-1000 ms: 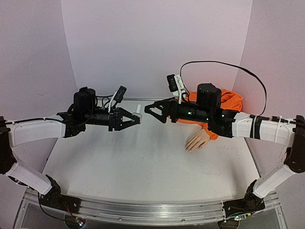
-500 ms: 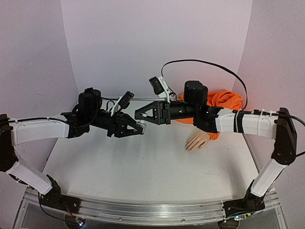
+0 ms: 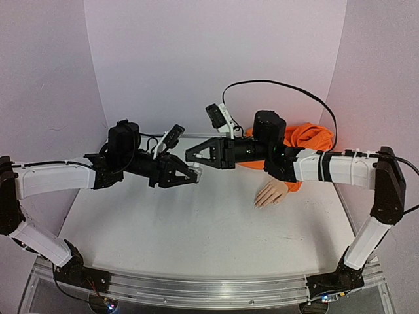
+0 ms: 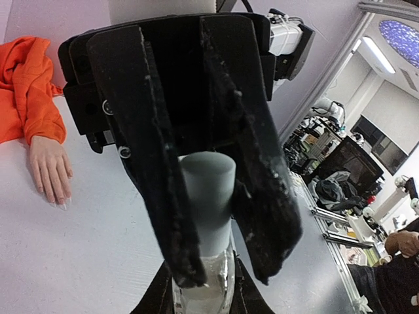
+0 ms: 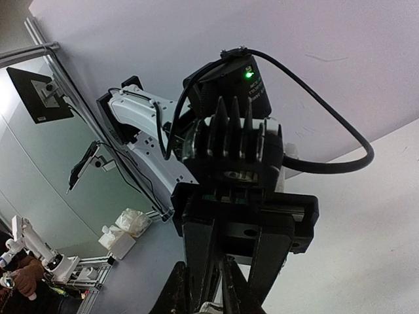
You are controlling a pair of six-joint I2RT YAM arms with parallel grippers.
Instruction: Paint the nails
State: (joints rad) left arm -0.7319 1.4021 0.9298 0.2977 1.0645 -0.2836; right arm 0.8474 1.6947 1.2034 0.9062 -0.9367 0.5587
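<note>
A small clear bottle (image 4: 204,282) with a grey cap (image 4: 208,190) hangs in mid-air above the table's middle. My left gripper (image 4: 203,297) is shut on its glass body. My right gripper (image 4: 229,268) comes from the opposite side, its two black fingers (image 4: 157,196) open around the cap. From above the two grippers meet tip to tip, left gripper (image 3: 186,176) and right gripper (image 3: 194,159). The mannequin hand (image 3: 272,194) lies palm down at the right, orange sleeve (image 3: 309,139) behind it. Its nails (image 4: 60,204) are tiny fingertip spots, apart from both grippers.
The white table (image 3: 196,229) is enclosed by pale walls (image 3: 209,59) at the back and sides. A black cable (image 3: 288,88) loops above the right arm. The metal rail (image 3: 196,288) runs along the near edge.
My right gripper moved left to the bottle, open around its cap. The left gripper shifted slightly right and down, still holding the bottle.
</note>
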